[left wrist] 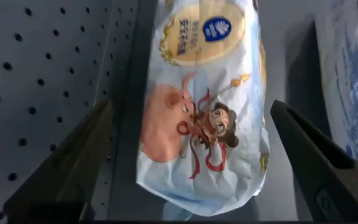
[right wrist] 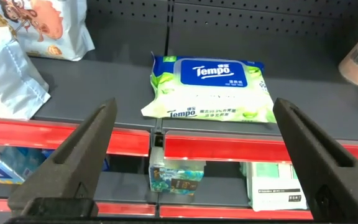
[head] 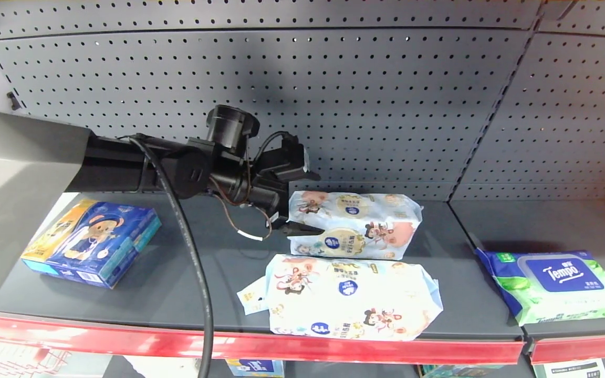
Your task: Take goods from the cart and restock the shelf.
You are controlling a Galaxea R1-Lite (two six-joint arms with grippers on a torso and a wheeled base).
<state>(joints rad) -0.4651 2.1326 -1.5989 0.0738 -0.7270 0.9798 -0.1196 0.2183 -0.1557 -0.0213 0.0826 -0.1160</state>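
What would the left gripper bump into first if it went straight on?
Most likely the rear white cartoon-printed soft plastic pack, lying just ahead of the open left gripper.

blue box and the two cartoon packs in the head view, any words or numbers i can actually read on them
blue box: print on its top and along its edges, too small to read.
rear cartoon pack: characters on round gold labels and a blue badge, too blurred to read.
front cartoon pack: blue badges and small characters, too small to read.
No readable numbers or signs on any of them.
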